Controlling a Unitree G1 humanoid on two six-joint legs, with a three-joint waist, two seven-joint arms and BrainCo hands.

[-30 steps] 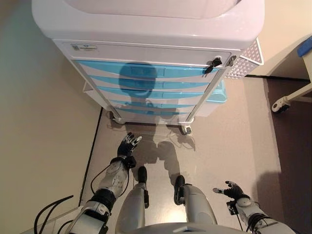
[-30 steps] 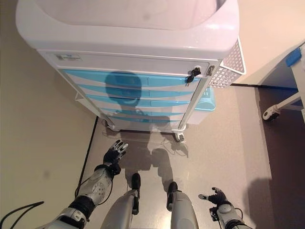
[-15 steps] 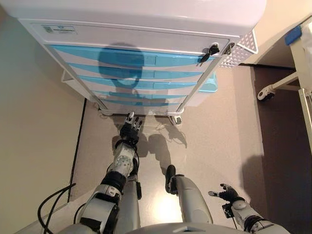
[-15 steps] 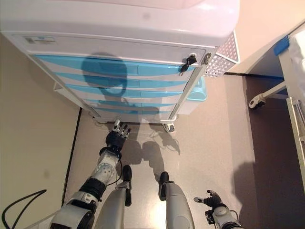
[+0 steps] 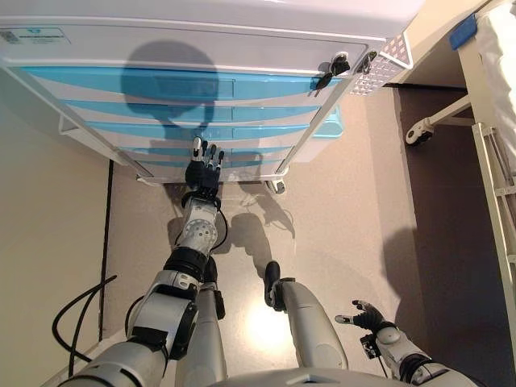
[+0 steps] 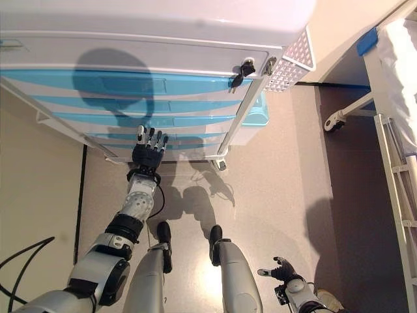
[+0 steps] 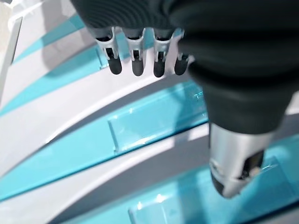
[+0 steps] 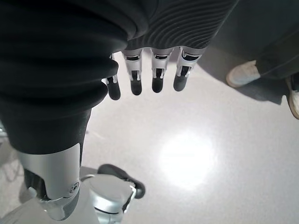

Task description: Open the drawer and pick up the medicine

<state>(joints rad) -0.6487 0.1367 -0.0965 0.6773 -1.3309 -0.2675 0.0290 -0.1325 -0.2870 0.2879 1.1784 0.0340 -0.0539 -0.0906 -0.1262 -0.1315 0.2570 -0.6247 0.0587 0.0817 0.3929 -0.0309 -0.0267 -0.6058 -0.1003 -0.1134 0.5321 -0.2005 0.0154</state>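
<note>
Two robot hands show: the left robot hand [image 5: 203, 170], fingers straight, reaches up before the lower blue drawers [image 5: 211, 134] of the white medical cart [image 5: 201, 36], all closed. Medicine is unseen. Right robot hand [image 5: 364, 318] hangs relaxed low over the floor [image 5: 339, 234].

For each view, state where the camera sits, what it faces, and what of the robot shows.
Left and right eye views: on the head, looking down at the drawer cart; both share the open left robot hand by the lower drawers.
Left wrist view: faces the blue drawer fronts.
Right wrist view: open right robot hand over floor; a person's shoe.
</note>
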